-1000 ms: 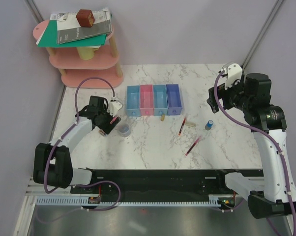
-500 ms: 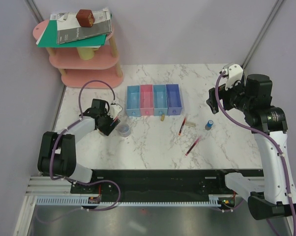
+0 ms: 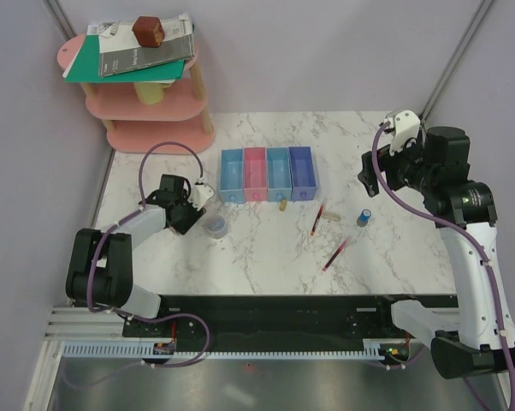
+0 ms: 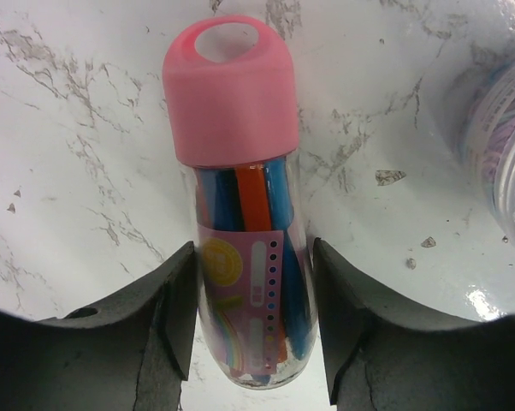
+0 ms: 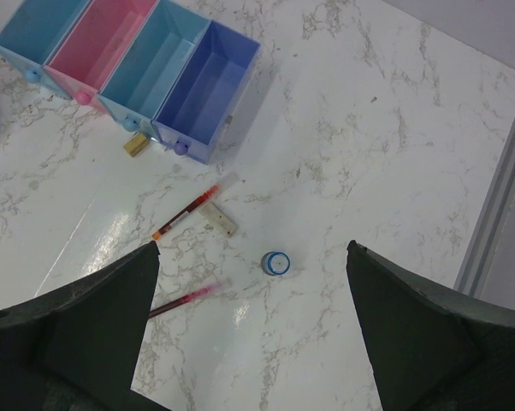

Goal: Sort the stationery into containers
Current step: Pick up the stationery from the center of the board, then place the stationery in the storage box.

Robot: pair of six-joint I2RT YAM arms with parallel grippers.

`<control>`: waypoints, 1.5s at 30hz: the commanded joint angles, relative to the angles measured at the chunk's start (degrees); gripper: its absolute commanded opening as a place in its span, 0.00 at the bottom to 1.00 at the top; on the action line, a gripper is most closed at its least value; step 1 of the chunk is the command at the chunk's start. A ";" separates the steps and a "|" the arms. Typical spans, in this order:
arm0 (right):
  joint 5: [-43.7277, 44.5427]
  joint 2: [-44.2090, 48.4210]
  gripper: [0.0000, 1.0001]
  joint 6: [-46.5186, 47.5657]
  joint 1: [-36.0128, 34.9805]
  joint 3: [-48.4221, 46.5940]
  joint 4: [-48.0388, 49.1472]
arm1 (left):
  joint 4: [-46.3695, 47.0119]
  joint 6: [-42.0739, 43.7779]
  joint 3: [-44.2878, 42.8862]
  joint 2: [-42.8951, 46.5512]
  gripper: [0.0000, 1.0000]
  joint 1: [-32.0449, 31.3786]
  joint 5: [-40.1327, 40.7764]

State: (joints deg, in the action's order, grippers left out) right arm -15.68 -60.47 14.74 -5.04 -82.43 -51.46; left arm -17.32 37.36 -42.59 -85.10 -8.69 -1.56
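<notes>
Overhead, the table (image 3: 266, 248) and bins (image 3: 267, 171) show, with the right gripper (image 5: 253, 247) spread wide, raised at the right. Only the left wrist view reveals the left gripper (image 4: 253, 257) narrowly flanking the tube (image 4: 232, 94), which lies left of the bins; it is pinched.

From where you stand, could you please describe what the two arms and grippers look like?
The left arm and right arm have white links, black joints and a looping purple cable each. The left gripper and right gripper have broad, matte black fingers.
</notes>
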 commanded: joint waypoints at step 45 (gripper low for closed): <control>-41.54 -22.06 0.98 -12.98 -16.23 -12.40 1.63 | -1.66 8.68 -32.02 14.62 0.02 -38.50 -11.45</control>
State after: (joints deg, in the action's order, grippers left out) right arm -56.10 -81.91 1.63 -19.66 -94.28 -51.42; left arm -24.18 42.33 -70.30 -69.01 -44.80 -13.58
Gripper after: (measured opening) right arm 0.982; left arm 0.579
